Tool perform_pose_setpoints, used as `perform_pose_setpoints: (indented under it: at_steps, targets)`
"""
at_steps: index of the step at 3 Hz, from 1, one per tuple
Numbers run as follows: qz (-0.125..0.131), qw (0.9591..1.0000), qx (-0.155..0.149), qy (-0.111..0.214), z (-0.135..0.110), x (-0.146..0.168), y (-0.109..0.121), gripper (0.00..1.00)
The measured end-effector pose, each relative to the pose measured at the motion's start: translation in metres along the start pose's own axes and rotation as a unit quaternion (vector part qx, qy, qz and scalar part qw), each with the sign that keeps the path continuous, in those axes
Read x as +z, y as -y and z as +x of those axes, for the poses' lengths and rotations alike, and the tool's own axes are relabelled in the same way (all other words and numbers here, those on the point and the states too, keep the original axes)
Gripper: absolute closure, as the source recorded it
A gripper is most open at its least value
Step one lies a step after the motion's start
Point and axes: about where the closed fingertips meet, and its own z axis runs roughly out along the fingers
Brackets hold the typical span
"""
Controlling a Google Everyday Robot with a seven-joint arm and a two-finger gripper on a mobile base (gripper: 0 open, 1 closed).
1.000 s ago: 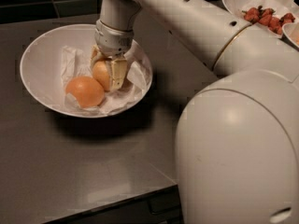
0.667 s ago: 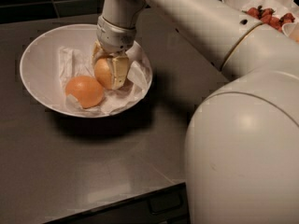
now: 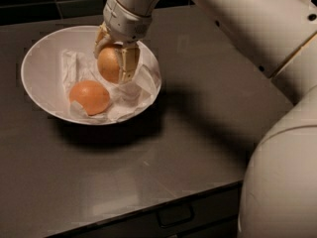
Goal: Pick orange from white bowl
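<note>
The white bowl (image 3: 44, 58) stands on the dark counter at the left, lined with crumpled white paper. My gripper (image 3: 114, 63) hangs over the bowl's right half and is shut on the orange (image 3: 109, 64), the paler yellowish fruit, which sits between the fingers (image 3: 130, 61) a little above the paper. A deeper reddish-orange fruit (image 3: 89, 96) lies in the bowl to the lower left of the gripper, apart from it.
The dark grey counter (image 3: 163, 152) ends at a front edge with a drawer handle (image 3: 173, 214) below. My pale arm and body fill the right side. A bit of another dish shows at the top right corner.
My gripper has risen a little with the orange held in it, lifting it off the paper. The reddish fruit has stayed in the bowl.
</note>
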Motion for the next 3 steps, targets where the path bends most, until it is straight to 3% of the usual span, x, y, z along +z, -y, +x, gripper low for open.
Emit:
perform_pose_setpoints:
  at_steps: [2,3]
  targets:
    - [0.062,0.9966,-0.054,0.001,-0.027,-0.039,0.011,1.0]
    - [0.062,0.9966,-0.054,0.001,-0.027,-0.039,0.011,1.0]
